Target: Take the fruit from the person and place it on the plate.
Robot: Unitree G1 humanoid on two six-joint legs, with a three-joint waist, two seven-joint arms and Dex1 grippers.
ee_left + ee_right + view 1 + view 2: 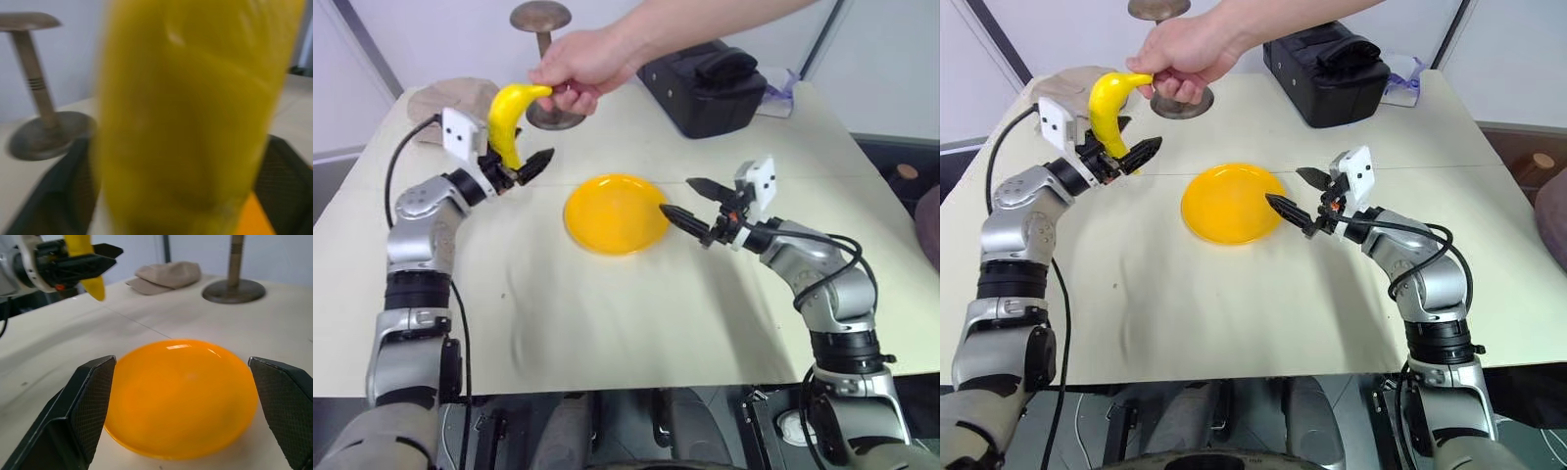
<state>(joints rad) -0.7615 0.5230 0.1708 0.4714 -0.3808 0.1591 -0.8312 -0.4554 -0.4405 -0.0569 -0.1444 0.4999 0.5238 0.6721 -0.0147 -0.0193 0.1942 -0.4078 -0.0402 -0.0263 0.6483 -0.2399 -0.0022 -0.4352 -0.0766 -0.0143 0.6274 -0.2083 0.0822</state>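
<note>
Table: banana point(508, 122) between left pincer point(514, 168) fingers (person's hand point(578, 67) gripping top).

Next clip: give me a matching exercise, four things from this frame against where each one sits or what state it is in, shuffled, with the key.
Things:
1. banana
2. plate
3. right gripper
4. hat stand

Places or states:
A. open, beside the plate's edge
B. lying bare on the table, between the two arms
C. held at its top by the person's hand, lower end between the left gripper fingers
D. upright at the table's far side, behind the hand

Pairs: 1-C, 2-B, 3-A, 4-D
</note>
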